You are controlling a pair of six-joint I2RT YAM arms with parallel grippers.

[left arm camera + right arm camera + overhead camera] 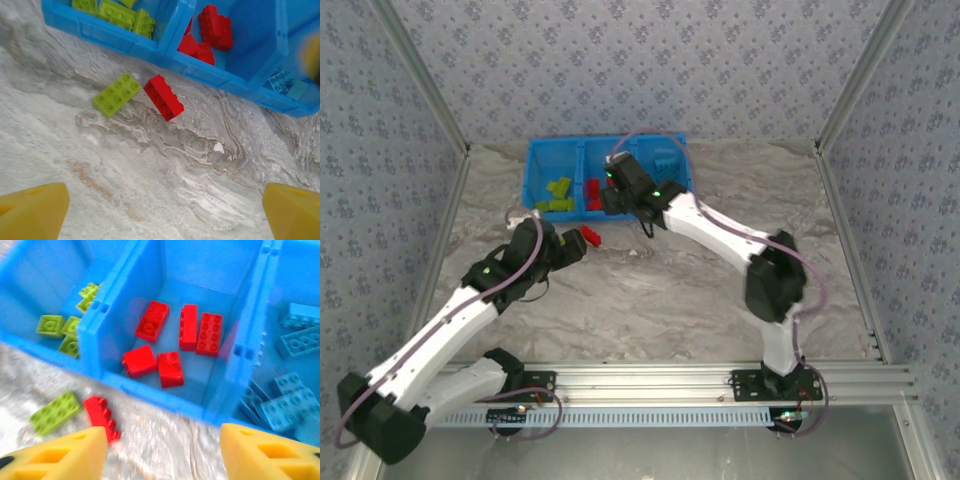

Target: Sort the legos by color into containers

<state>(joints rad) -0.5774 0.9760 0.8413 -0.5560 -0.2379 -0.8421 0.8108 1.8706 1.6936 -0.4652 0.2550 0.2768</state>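
Lying just ahead of the wide-apart left claw [165, 212], the loose red lego [163, 97] runs slantwise beside a lime lego [117, 94], nearer this arm.

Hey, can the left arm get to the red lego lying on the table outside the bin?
Probably yes. The left hand is open and faces the red lego across bare table, nothing between them. The green lego lying close beside it could crowd one finger.
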